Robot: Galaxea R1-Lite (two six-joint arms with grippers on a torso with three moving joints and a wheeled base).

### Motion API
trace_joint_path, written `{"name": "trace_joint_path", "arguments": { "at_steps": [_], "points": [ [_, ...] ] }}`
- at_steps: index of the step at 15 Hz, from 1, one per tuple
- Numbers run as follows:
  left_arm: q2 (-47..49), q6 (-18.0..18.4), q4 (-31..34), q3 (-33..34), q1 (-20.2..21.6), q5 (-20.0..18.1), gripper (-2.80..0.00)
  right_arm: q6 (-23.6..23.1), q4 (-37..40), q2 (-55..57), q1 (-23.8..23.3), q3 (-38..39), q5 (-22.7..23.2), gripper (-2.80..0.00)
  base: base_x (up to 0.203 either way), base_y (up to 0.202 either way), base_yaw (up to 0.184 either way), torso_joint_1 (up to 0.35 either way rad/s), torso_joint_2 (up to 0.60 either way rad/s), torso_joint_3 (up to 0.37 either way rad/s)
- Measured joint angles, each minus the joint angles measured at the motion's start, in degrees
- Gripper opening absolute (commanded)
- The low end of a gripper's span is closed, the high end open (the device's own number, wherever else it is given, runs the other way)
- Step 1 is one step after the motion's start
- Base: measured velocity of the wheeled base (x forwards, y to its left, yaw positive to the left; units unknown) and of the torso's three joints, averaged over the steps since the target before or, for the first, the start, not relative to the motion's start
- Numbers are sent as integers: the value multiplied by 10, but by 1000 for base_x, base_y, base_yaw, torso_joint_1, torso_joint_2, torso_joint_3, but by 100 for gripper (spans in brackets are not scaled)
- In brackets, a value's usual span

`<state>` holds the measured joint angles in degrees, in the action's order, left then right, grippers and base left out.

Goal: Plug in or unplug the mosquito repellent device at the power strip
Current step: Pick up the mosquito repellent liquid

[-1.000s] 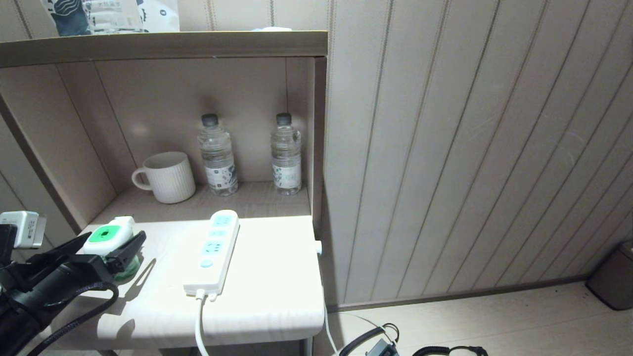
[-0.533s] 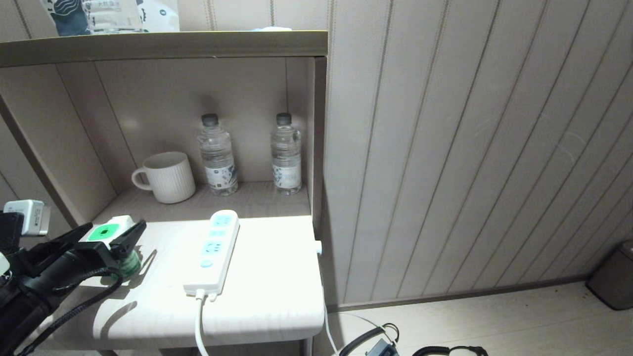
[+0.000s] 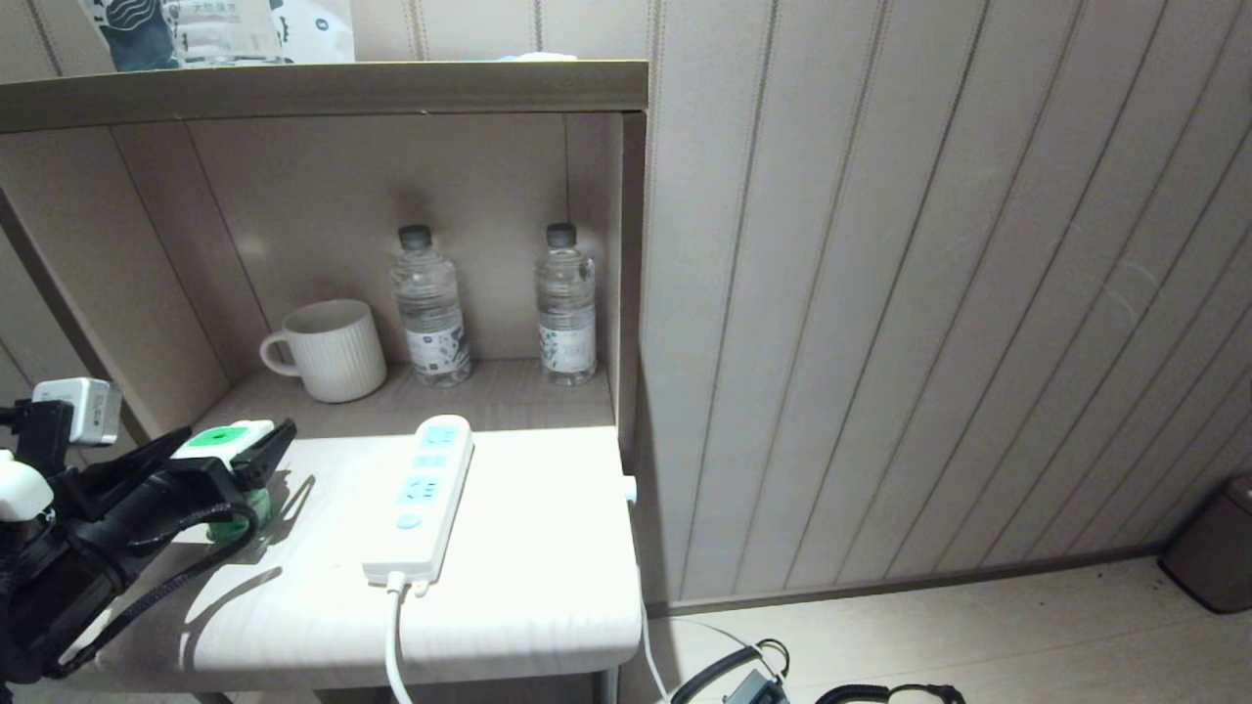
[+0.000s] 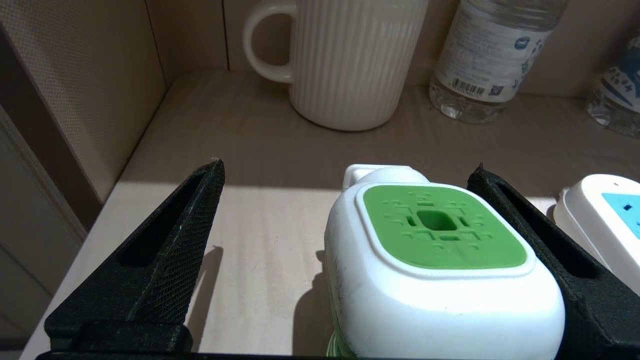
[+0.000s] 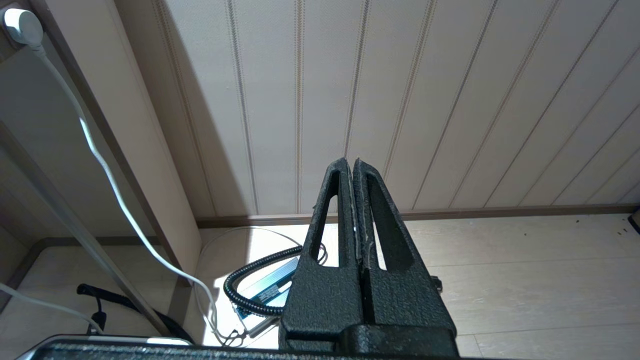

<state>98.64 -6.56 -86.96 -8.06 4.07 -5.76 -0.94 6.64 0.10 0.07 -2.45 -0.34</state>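
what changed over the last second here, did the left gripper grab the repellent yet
Not yet. The left gripper stayed open and slid further back along the table toward the shelf, its fingers now straddling the mosquito repellent device; one finger sits close against the device's side, the other stands well clear. The device has not been lifted. The power strip, mug and both water bottles kept their places, and the right gripper hangs shut above the floor.

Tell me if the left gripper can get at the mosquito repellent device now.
Probably yes: the left gripper is open with its fingers on either side of the mosquito repellent device, and nothing stands between them.
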Motion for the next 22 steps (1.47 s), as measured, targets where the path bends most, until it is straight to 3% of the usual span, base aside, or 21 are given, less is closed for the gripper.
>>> {"name": "trace_joint_path", "arguments": {
  "at_steps": [16,22],
  "points": [
    [-54,21,7,50,0,2,0,0,0,0,0,0,0,-280,0,0,0,0,0,0],
    [-44,22,9,48,-4,54,0,0,0,0,0,0,0,-280,0,0,0,0,0,0]
  ]
}}
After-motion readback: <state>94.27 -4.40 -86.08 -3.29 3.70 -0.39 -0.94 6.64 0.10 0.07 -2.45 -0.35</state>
